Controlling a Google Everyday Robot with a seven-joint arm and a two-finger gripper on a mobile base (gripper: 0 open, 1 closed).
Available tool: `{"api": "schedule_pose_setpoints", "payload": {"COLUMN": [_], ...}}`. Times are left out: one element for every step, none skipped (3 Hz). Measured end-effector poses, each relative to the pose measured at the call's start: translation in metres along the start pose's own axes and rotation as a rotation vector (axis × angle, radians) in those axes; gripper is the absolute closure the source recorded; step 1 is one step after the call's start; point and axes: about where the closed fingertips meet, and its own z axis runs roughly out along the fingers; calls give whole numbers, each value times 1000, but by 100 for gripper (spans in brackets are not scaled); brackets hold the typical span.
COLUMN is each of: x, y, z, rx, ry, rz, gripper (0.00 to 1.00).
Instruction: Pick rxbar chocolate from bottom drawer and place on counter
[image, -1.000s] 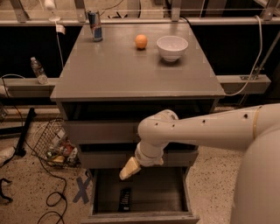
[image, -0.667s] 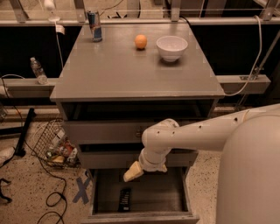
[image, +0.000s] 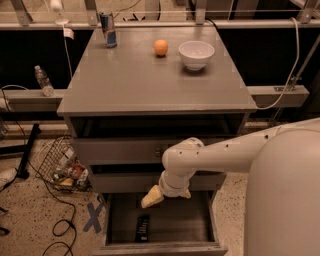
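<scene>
**Current condition.** The small flat snack bar in a dark wrapper (image: 142, 228) lies on the floor of the deep grey wooden bottom drawer (image: 165, 246). The drawer stands pulled out. The bar sits left of the drawer's centre, with its long side running front to back.

The white robot arm (image: 225, 152) reaches in from the right. It ends in the pale yellow pincer (image: 166, 198), which hangs over the rear of the drawer opening, just below the front of the middle drawer. The pincer is released: its two tips appear spread apart and nothing is between them. It is above and behind the bar and does not touch it.

**Tabletop.** The broad flat grey tabletop (image: 150, 85) carries three things along its far edge:
- a tall blue-and-silver can (image: 108, 30)
- a round orange fruit (image: 160, 47)
- a white ceramic bowl (image: 196, 60)

**Step in hand.** Judged from this position, the step is the approach to the grasp. The bar has not been picked.

**Next move.**
1. Shift the pincer forward and slightly left until it is over the bar.
2. Align the tips across the bar's narrow width.
3. Lower into the drawer, keeping clear of the drawer walls.
4. Clench only when the tips straddle the wrapper. The bar is flat, so the tips should come close to the drawer floor.
</scene>
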Motion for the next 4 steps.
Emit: {"api": "schedule_pose_setpoints", "payload": {"x": [-1, -1, 0, -1], "y": [7, 10, 16, 16], "z": [40, 92, 139, 172], "rx": [26, 20, 20, 10], "ry": [16, 35, 41, 22], "rz": [68, 164, 211, 252], "gripper": [0, 0, 0, 0]}}
